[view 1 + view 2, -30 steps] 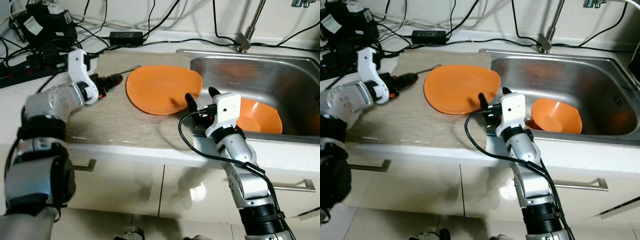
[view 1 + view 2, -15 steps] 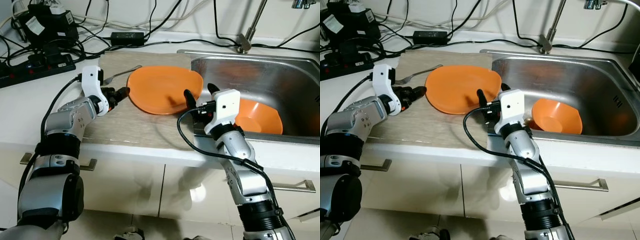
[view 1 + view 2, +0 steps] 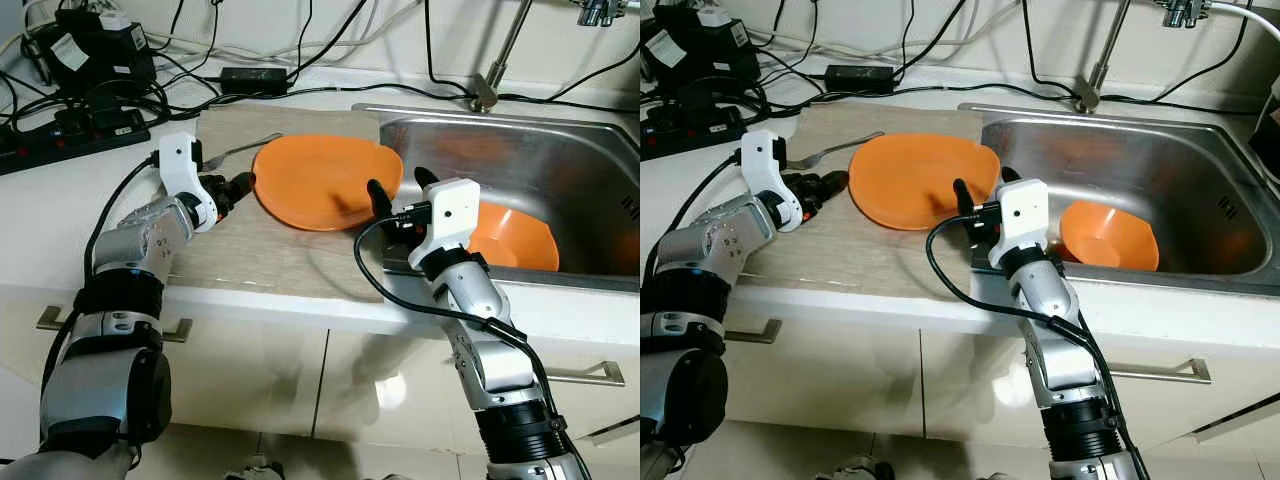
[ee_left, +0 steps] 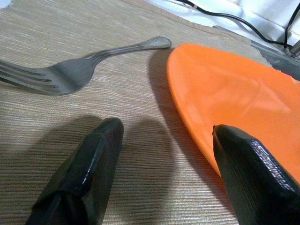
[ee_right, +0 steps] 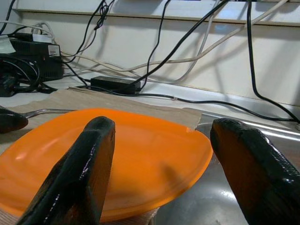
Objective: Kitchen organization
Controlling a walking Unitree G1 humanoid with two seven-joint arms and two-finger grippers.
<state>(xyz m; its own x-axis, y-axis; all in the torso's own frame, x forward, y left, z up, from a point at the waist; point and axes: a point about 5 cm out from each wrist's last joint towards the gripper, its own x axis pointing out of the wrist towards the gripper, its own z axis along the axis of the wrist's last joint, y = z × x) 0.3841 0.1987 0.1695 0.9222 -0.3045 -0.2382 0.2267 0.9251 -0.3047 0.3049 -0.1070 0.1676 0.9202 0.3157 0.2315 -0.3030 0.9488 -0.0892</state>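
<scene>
Two grippers reach over a kitchen counter (image 3: 60, 215). An orange plate (image 3: 325, 180) lies on a tan mat (image 3: 250, 240), right beside the metal sink (image 3: 560, 160). One edge of the plate pokes out over the sink rim.

The left gripper (image 3: 238, 187) is low over the mat, just beside the left edge of the plate. Its two black fingers (image 4: 89, 164) are apart. In the left wrist view, one finger is over the mat and the other is over the rim of the plate. They hold nothing.

A metal fork (image 3: 240, 148) lies on the mat near the far left edge of the plate. Its prongs point away from the plate, and its handle tip is close to the plate rim. I cannot tell if they touch.

The right gripper (image 3: 397, 190) is at the near right edge of the plate, where the mat meets the sink. Its fingers (image 5: 79, 173) are wide apart and hold nothing. In the right wrist view, the plate lies between and past them.

An orange bowl (image 3: 510, 240) sits in the sink, open side up. The robot's right wrist hides part of it.

At the back of the counter there are many black cables (image 3: 300, 60), a black power brick (image 3: 252, 76) and a power strip (image 3: 60, 145). A thin metal tap pipe (image 3: 500, 55) stands behind the sink. White cupboard doors (image 3: 260, 370) with metal handles are under the counter.
</scene>
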